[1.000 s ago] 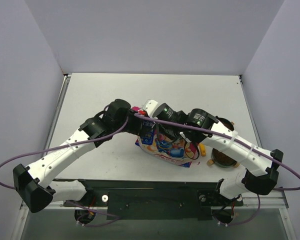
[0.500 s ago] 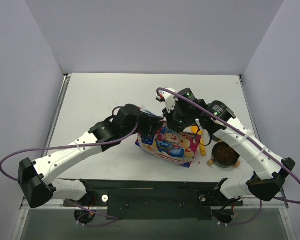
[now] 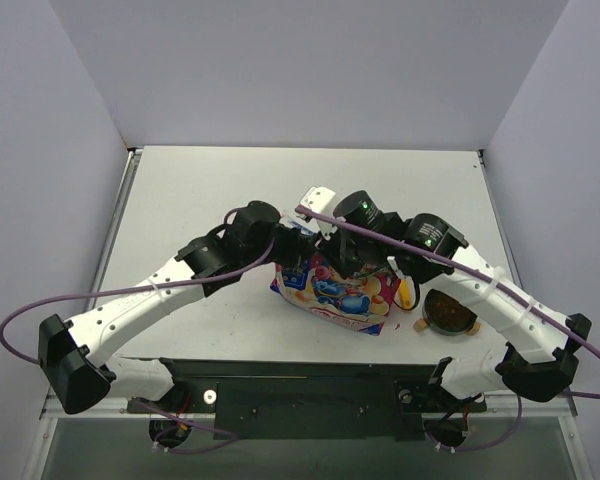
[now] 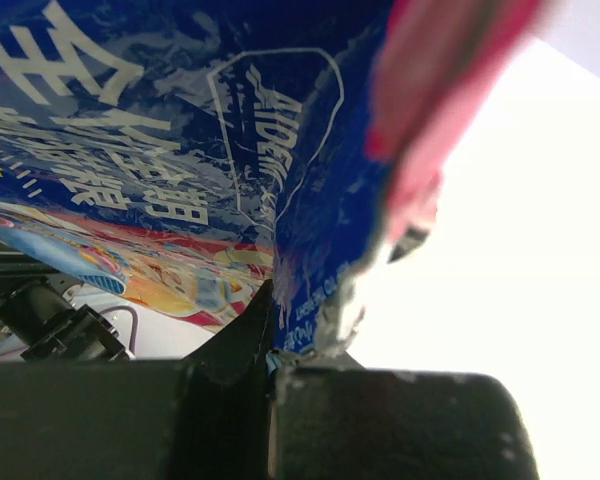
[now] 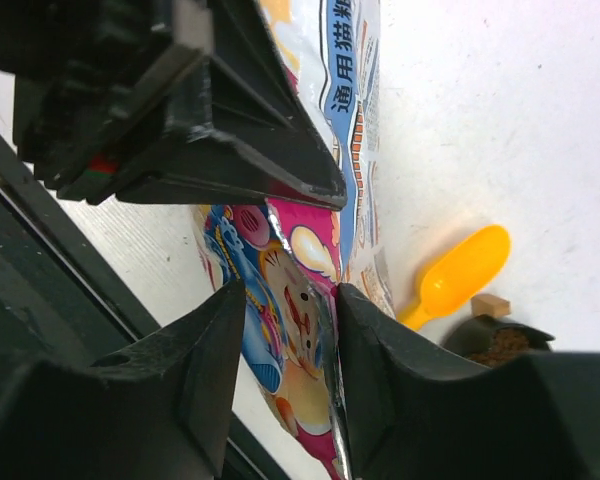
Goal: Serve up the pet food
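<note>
Seen from above, two robot arms met over a pink-and-blue cartoon-printed bag (image 3: 345, 297) lying near the middle of the grey surface (image 3: 200, 190). The left tool (image 3: 298, 250) was pressed together on the bag's upper edge; its wrist view showed crumpled blue foil pinched between dark fingers (image 4: 230, 345). The right tool (image 5: 290, 300) stood spread, its fingers on either side of the same edge and not visibly clamping it. To the right of the bag lay a yellow scoop (image 3: 405, 293), and just beyond it a black round bowl (image 3: 450, 312). The pet food (image 5: 500, 346) showed as brown kibble inside that bowl; whatever remained in the bag was hidden. The step in hand looked like getting a two-sided hold on the bag's mouth. The next move probably called for the right tool to close on the foil, so the mouth could be pulled open without spilling.
</note>
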`<state>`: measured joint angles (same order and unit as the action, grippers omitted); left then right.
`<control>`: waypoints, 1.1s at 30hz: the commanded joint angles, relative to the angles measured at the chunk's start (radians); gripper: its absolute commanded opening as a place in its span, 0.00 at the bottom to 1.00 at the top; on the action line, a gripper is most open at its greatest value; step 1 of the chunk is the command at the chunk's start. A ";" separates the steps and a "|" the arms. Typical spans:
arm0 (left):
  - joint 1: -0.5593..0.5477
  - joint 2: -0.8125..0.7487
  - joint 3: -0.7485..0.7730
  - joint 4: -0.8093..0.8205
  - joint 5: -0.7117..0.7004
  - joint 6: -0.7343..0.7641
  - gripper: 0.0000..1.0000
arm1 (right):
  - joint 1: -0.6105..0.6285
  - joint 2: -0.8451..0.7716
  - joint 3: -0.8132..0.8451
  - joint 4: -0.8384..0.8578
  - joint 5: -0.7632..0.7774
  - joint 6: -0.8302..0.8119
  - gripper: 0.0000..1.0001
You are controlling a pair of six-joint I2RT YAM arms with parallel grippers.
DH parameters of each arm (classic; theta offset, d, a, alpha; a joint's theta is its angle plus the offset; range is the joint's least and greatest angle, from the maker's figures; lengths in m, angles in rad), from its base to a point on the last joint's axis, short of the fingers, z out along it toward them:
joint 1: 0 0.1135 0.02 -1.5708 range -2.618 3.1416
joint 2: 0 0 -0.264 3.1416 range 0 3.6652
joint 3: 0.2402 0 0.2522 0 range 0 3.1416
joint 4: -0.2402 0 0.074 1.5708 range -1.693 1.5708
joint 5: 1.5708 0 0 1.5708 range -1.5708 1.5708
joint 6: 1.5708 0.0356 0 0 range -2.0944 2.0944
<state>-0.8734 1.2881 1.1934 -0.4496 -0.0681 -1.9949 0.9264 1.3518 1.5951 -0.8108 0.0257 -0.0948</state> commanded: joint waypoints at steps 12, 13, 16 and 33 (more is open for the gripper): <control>0.082 -0.065 0.014 0.006 0.077 -0.113 0.22 | 0.150 -0.025 -0.086 0.078 0.447 -0.244 0.00; 0.080 -0.079 0.006 0.058 0.051 -0.108 0.33 | 0.152 -0.020 -0.063 0.050 0.398 -0.247 0.00; 0.079 -0.082 0.001 0.065 0.048 -0.085 0.69 | 0.143 0.004 0.058 -0.048 0.231 -0.171 0.00; -0.035 -0.099 -0.066 0.152 -0.059 -0.169 0.14 | 0.020 -0.016 0.060 -0.011 0.014 0.017 0.00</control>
<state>-0.9039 1.2255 1.1313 -0.3534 -0.0662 -2.0090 0.9344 1.3941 1.6199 -0.8616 0.0593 -0.1230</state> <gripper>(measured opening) 0.337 0.007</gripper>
